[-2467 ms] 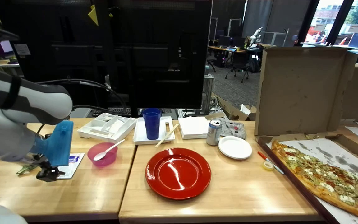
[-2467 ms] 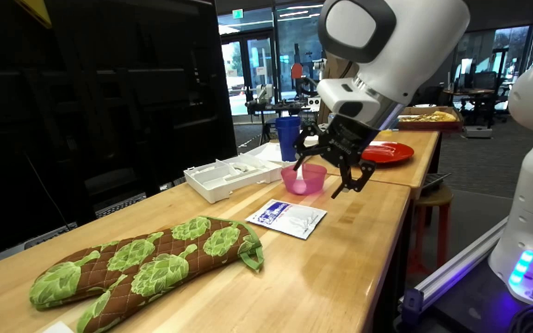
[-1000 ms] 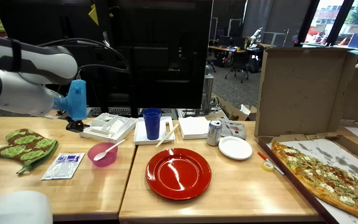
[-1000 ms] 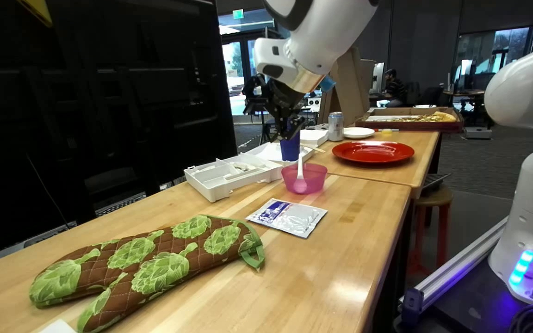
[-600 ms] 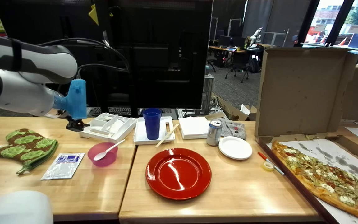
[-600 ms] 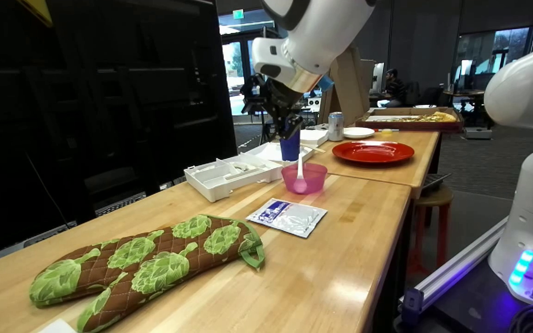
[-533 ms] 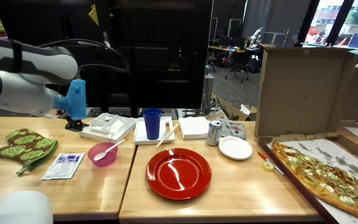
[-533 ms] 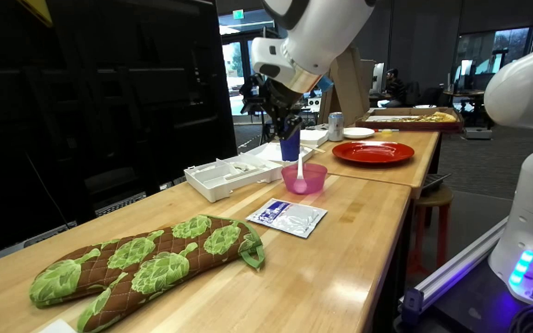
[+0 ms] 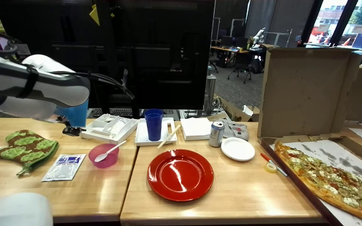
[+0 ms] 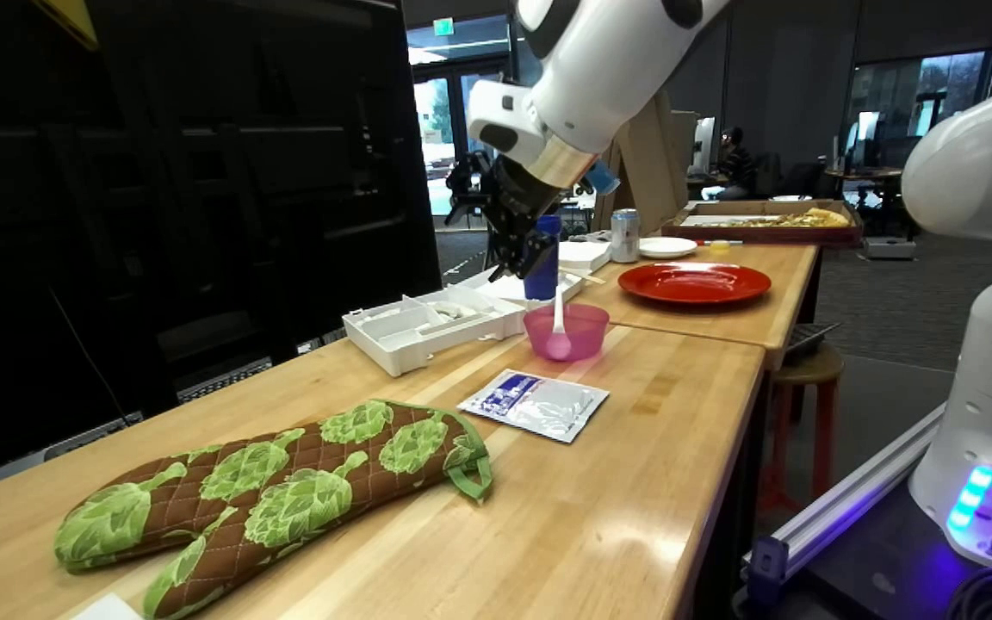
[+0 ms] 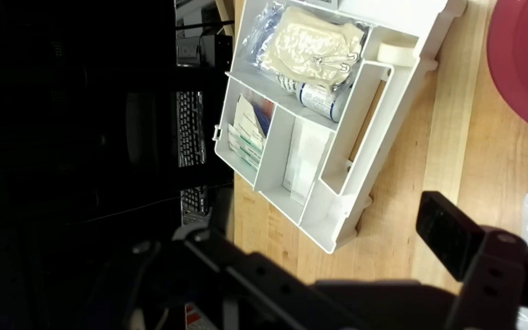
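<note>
My gripper (image 11: 332,224) is open and empty in the wrist view, its black fingers wide apart. Between them lie bare wood and the near corner of a white compartment tray (image 11: 376,133). The tray holds a beige wrapped pad (image 11: 305,43), a small bottle (image 11: 319,101) and several flat packets (image 11: 248,133). In both exterior views the gripper (image 9: 74,131) (image 10: 472,250) hangs above the table's back part, close to the tray (image 9: 127,133) (image 10: 414,353); contact does not show. A pink bowl (image 9: 112,160) with a white spoon (image 9: 105,153) stands nearby. A silver packet (image 9: 63,171) lies before it.
A brown and green oven mitt (image 10: 289,482) lies on the table. A blue cup (image 9: 154,125), red plate (image 9: 181,175), can (image 9: 216,135), white plates (image 9: 237,149) and an open pizza box (image 9: 303,94) with pizza (image 9: 331,179) stand farther along. Black screens (image 9: 165,62) rise behind the table.
Over the earlier frames my gripper moves from above the silver packet back toward the white tray. In the last half second it lowers slightly and the arm tilts. The table objects stay put.
</note>
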Robot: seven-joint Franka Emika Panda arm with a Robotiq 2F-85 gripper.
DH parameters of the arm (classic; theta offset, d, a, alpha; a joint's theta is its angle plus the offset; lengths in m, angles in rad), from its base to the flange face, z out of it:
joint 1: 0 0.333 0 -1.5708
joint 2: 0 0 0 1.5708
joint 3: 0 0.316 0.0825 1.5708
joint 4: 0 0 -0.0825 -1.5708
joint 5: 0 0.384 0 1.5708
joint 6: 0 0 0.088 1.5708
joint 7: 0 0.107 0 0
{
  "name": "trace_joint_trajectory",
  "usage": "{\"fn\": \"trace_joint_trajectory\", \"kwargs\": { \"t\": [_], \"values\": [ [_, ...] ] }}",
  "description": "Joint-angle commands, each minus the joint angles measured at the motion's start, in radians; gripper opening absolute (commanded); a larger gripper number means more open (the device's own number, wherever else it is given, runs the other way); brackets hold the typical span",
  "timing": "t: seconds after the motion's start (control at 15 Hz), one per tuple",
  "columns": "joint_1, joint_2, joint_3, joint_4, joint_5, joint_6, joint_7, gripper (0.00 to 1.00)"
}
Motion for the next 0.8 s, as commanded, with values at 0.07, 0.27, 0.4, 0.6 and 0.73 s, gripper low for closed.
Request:
{"fn": "trace_joint_trajectory", "kwargs": {
  "t": [0.07, 0.27, 0.4, 0.6, 0.73],
  "values": [
    [0.028, 0.076, -0.020, 0.004, 0.006, -0.034, 0.000, 1.00],
    [-0.004, 0.110, -0.009, 0.037, 0.018, -0.014, 0.007, 1.00],
    [-0.039, 0.123, 0.009, 0.057, 0.031, 0.000, 0.015, 1.00],
    [-0.123, 0.128, 0.050, 0.089, 0.056, 0.039, 0.025, 1.00],
    [-0.196, 0.109, 0.092, 0.109, 0.075, 0.072, 0.039, 1.00]
  ]
}}
